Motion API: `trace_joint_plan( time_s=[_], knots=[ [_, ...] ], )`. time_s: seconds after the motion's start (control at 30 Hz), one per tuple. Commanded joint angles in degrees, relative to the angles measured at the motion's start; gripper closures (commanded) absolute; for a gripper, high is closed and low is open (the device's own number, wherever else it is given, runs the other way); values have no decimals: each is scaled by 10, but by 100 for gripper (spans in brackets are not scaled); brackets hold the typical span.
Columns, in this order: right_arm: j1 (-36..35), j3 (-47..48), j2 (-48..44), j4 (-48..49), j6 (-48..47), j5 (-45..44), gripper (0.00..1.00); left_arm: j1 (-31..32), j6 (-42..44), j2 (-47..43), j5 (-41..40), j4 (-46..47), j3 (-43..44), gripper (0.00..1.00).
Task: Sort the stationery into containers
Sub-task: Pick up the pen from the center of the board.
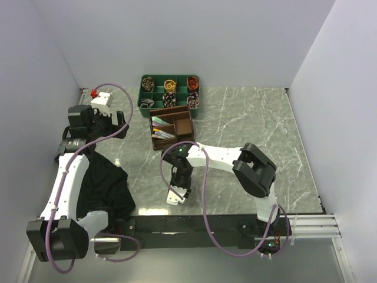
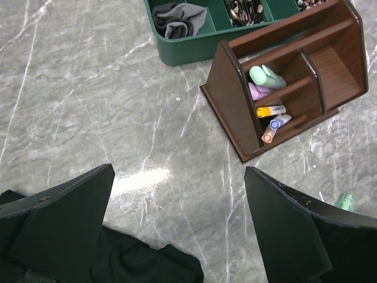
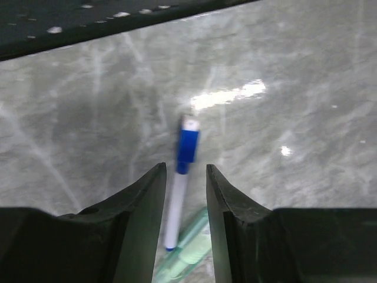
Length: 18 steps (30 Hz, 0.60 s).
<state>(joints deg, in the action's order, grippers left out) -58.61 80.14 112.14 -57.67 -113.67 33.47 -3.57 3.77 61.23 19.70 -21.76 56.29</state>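
The dark brown organiser (image 1: 171, 127) (image 2: 283, 76) stands mid-table and holds a mint-green marker (image 2: 265, 75), a lilac one (image 2: 256, 91), a yellow one (image 2: 270, 110) and a blue one (image 2: 275, 127). Near the front edge a white pen with a blue cap (image 3: 182, 177) lies on the marble beside a mint-green item (image 3: 191, 250). My right gripper (image 3: 185, 167) (image 1: 177, 197) points down over the pen. Its jaws straddle the barrel with a gap on each side. My left gripper (image 2: 178, 171) (image 1: 118, 127) hangs wide open and empty left of the organiser.
A green divided tray (image 1: 169, 91) (image 2: 194, 44) with rolled items sits right behind the organiser. A black cloth (image 1: 103, 186) (image 2: 135, 265) lies under the left arm. Walls close in three sides.
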Motion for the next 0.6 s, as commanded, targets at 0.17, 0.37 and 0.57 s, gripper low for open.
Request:
trace_joint_plan(
  time_s=[0.17, 0.37, 0.57],
  knots=[
    [-9, 71, 52, -12, -64, 19, 60, -3, -13, -18, 17, 31, -20, 1],
    [-15, 84, 62, -47, -57, 10, 62, -3, -8, -15, 14, 34, -22, 1],
    [-17, 94, 73, -86, -43, 10, 62, -4, -13, -18, 18, 37, -33, 1]
  ],
)
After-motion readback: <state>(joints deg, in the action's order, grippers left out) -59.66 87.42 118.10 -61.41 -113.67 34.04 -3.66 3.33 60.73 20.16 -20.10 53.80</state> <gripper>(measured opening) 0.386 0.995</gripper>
